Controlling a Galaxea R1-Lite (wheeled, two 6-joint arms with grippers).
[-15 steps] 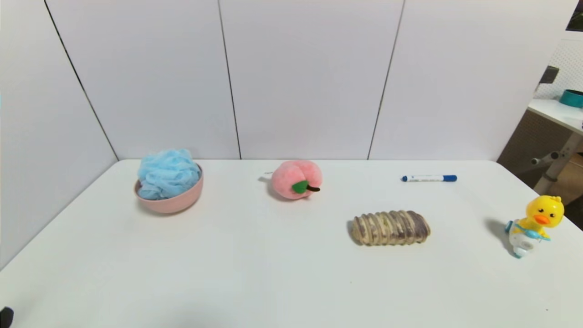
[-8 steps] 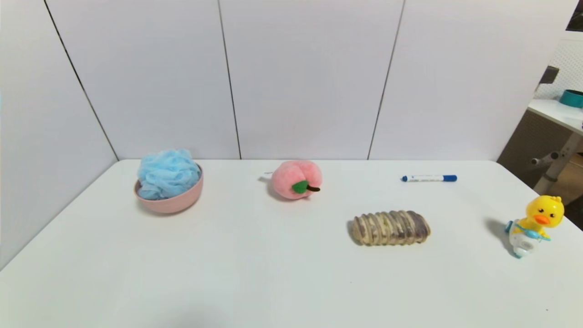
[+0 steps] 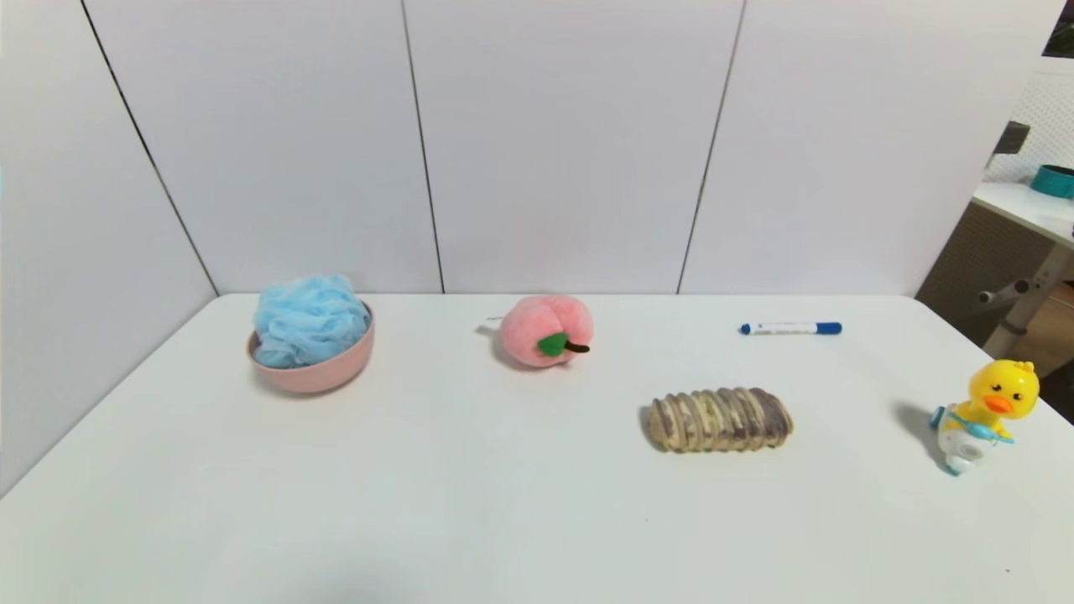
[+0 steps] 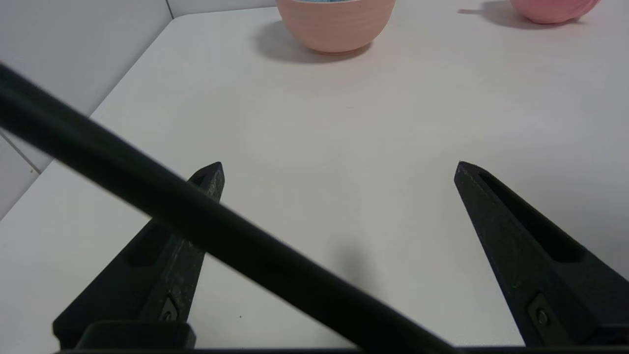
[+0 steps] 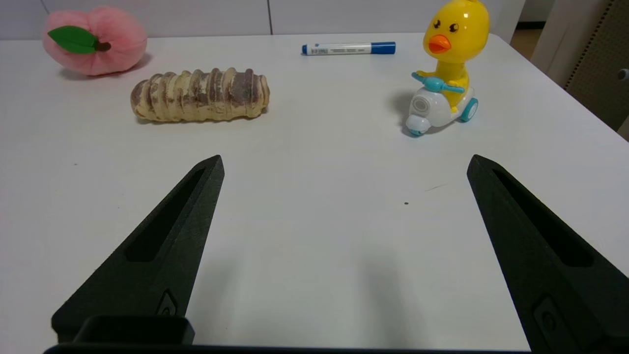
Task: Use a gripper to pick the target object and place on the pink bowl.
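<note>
Blue mesh pouf (image 3: pixel 310 320) in pink bowl (image 3: pixel 323 374), well beyond left gripper's (image 4: pixel 339 169) widely spread jaws

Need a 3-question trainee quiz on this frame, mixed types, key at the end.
1. True or false: the blue bath pouf sits in the pink bowl.
2. Multiple choice: what lies between the bowl and the marker along the table's far side?
A) yellow duck toy
B) plush peach
C) ribbed brown-and-cream object
3. Short answer: are the left gripper and right gripper, both over the near table, open or shut?

Key: 1 true; 2 B; 3 both open, holding nothing
</note>
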